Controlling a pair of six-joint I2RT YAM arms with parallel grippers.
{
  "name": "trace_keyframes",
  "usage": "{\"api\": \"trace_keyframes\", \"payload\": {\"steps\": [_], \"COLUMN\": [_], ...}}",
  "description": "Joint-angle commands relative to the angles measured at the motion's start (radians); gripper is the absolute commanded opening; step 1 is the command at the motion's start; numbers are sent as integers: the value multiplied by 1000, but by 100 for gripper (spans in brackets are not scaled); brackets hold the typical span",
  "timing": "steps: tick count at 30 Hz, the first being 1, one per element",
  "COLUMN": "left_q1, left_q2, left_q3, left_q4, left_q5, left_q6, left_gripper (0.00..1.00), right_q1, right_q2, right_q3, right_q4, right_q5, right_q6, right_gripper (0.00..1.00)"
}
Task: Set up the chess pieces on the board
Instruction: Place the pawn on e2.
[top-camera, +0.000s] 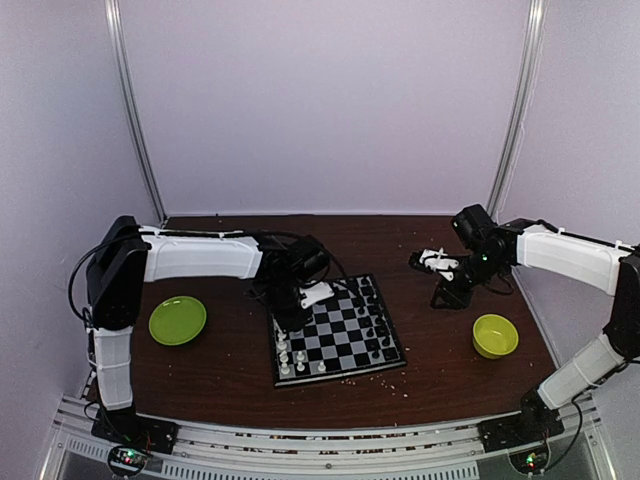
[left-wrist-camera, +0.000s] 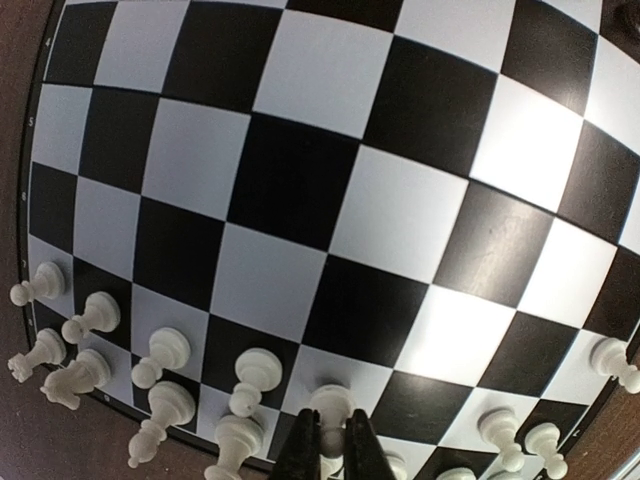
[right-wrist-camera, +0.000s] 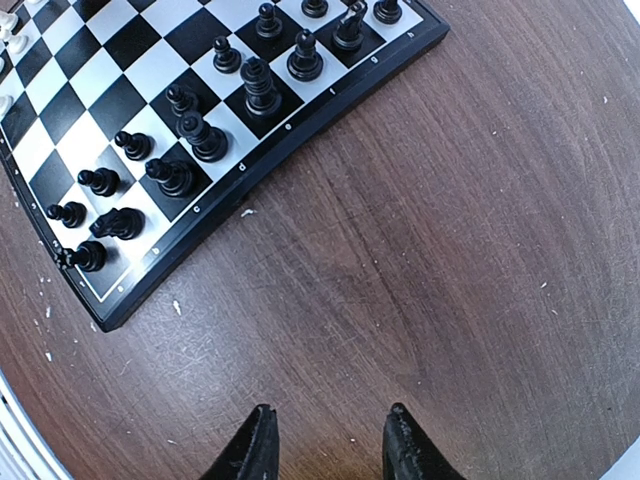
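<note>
The board (top-camera: 345, 335) lies mid-table, with white pieces (top-camera: 290, 352) along its left side and black pieces (top-camera: 375, 312) along its right side. My left gripper (top-camera: 292, 318) hangs over the board's left part. In the left wrist view it (left-wrist-camera: 331, 445) is shut on a white pawn (left-wrist-camera: 333, 405) that stands on a light square in the second row, among other white pieces (left-wrist-camera: 165, 352). My right gripper (top-camera: 448, 296) is open and empty above bare wood right of the board (right-wrist-camera: 150, 130). In the right wrist view it (right-wrist-camera: 328, 440) is open, with the black pieces (right-wrist-camera: 205, 138) lined up on the board.
A lime-green plate (top-camera: 177, 320) lies left of the board. A lime-green bowl (top-camera: 495, 335) sits at the right, near my right arm. Pale crumbs (right-wrist-camera: 176, 306) dot the brown table (top-camera: 450, 370). Walls close in the back and sides.
</note>
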Motion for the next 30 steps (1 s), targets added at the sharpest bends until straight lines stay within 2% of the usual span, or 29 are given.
{"api": "trace_keyframes", "payload": {"steps": [1, 7, 15, 23, 30], "left_q1": [4, 4, 4, -1, -48], "left_q2": [-22, -11, -9, -85, -134], "left_q3": [-18, -14, 5, 27, 6], "left_q4": [-17, -16, -17, -23, 4], "left_q5": [5, 9, 9, 17, 41], "left_q6": [-5, -4, -5, -19, 3], "left_gripper": [6, 7, 16, 23, 24], "right_q1": [9, 11, 12, 14, 15], "right_q2": [12, 16, 19, 20, 21], "right_q3": [25, 25, 26, 26, 28], "right_q4": [-12, -14, -15, -18, -19], "right_q5": [16, 19, 20, 20, 22], "right_q6": [-13, -14, -13, -13, -15], "right_gripper": [36, 36, 36, 36, 36]}}
